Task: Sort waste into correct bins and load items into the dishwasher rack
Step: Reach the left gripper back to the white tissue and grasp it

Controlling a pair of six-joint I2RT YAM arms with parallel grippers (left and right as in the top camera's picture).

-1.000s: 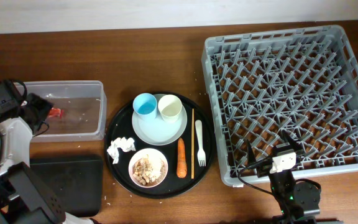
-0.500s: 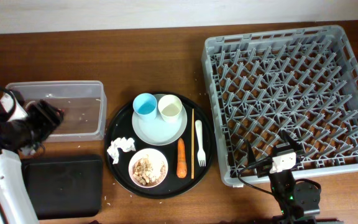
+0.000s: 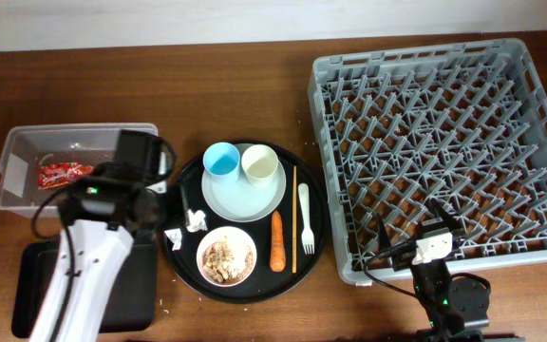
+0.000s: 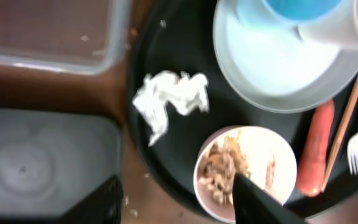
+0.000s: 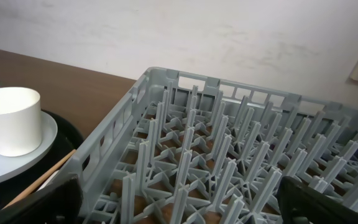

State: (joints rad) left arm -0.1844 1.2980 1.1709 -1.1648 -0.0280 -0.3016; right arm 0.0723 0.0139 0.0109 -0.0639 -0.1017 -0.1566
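left gripper (image 4: 176, 183) hovers over the near-left part of the round black tray (image 3: 313, 249), jaws partly open, nothing between them. just ahead of it in the wrist view lies the crumpled white tissue (image 4: 169, 99), on the tray and clear of both fingertips.

over to the bins: the red wrapper (image 3: 65, 173) lies inside the clear box (image 3: 84, 131), toward its left end, close to the white label (image 3: 9, 171). there is pale print on the wrapper, too small to read, and no writing can be made out on the label. the shallow black bin (image 3: 141, 285) sits in front of the box, partly under the left arm.

on the round tray, the white bowl (image 3: 200, 258) holds the beige food scraps (image 3: 226, 256), with the carrot (image 3: 276, 242) lying just to its right. next come the chopsticks (image 3: 294, 218) and the white fork (image 3: 305, 218), side by side. the pale plate (image 3: 240, 201) sits at the back of the tray, carrying the blue cup (image 3: 221, 159) and the cream cup (image 3: 260, 163), both upright and touching.

right gripper (image 5: 179, 208) sits at the near edge of the grey dishwasher rack (image 3: 317, 123), its fingers at the frame's bottom corners, wide apart, holding nothing. no brand shows anywhere on the rack.
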